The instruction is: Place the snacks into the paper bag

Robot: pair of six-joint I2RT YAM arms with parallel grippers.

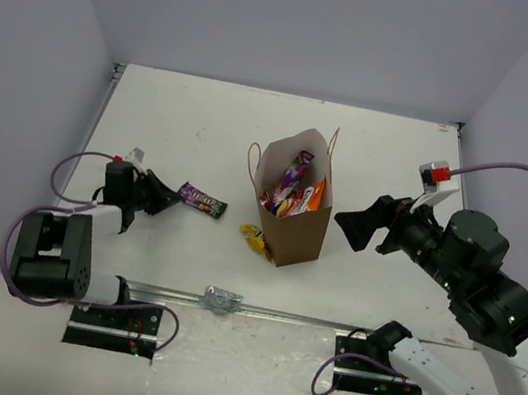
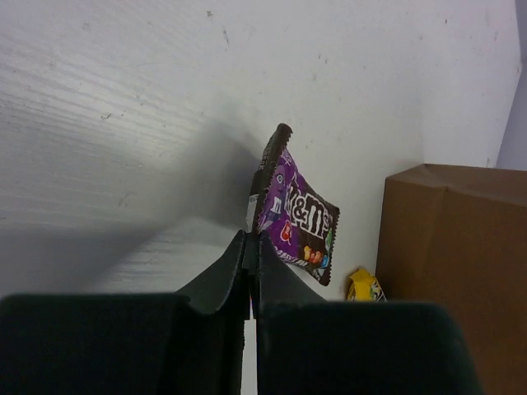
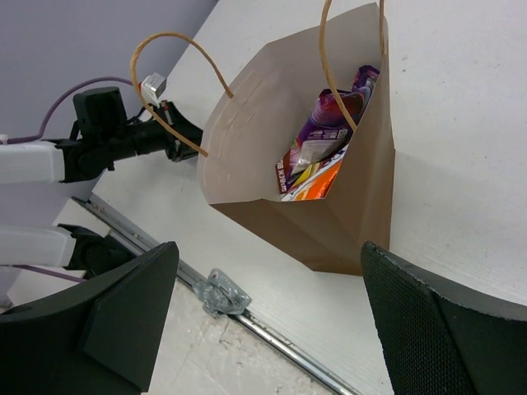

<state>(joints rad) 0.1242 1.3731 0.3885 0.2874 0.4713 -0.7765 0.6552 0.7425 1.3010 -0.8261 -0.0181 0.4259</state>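
Observation:
The brown paper bag (image 1: 298, 226) stands upright mid-table and holds several snacks: purple wrappers and an orange packet (image 3: 323, 160). A purple M&M's packet (image 1: 201, 201) is left of the bag. My left gripper (image 1: 171, 197) is shut, and its tips pinch the packet's near corner (image 2: 295, 212), holding it tilted up. A small yellow piece (image 1: 255, 241) lies at the bag's front left base and also shows in the left wrist view (image 2: 363, 285). My right gripper (image 1: 358, 230) is wide open and empty, just right of the bag (image 3: 321, 230), with its fingers (image 3: 123, 317) well apart.
A metal rail (image 1: 285, 314) crosses the table's near side with a crumpled silver clip (image 1: 222, 299) on it, also seen in the right wrist view (image 3: 221, 292). Purple-grey walls close in the table at left, back and right. The bag's string handles (image 3: 177, 78) stick up.

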